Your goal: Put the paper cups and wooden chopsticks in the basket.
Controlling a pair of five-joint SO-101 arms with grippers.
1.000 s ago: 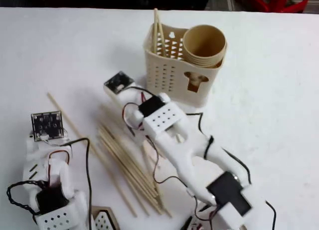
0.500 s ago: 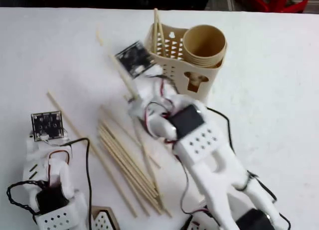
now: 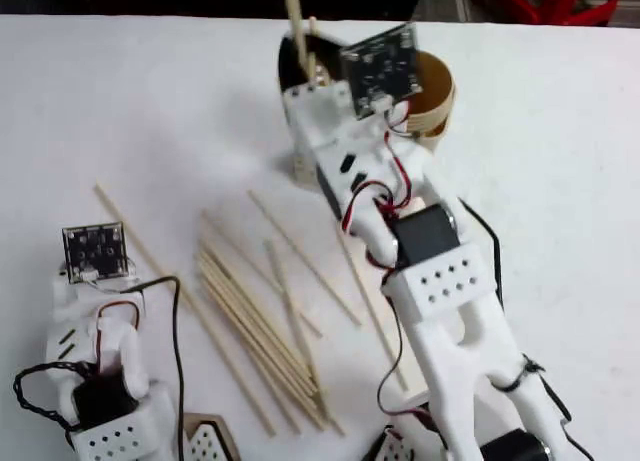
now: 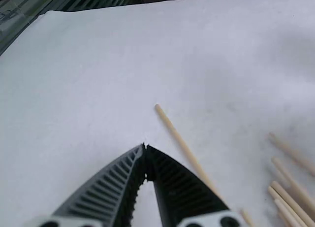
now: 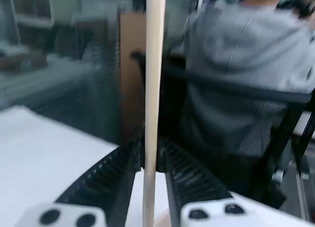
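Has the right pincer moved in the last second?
Yes. The right pincer went from the loose chopsticks away toward the table's far side, and is now over the basket, shut on a chopstick.

You're looking at pale, unfinished wood in the loose chopsticks (image 3: 260, 321), lying on a table (image 3: 560, 181) whose white top looks matt and faintly grainy. The chopstick (image 5: 153, 89) clamped in the right gripper (image 5: 150, 150) is the same bare, smooth wood. That gripper and the left gripper (image 4: 145, 149) have dark, ribbed, matt plastic fingers (image 4: 177, 187). The arm shells (image 3: 455, 341) are smooth white plastic, the paper cups (image 3: 437, 91) matt tan paper, and the basket (image 3: 303, 166) cream plastic.
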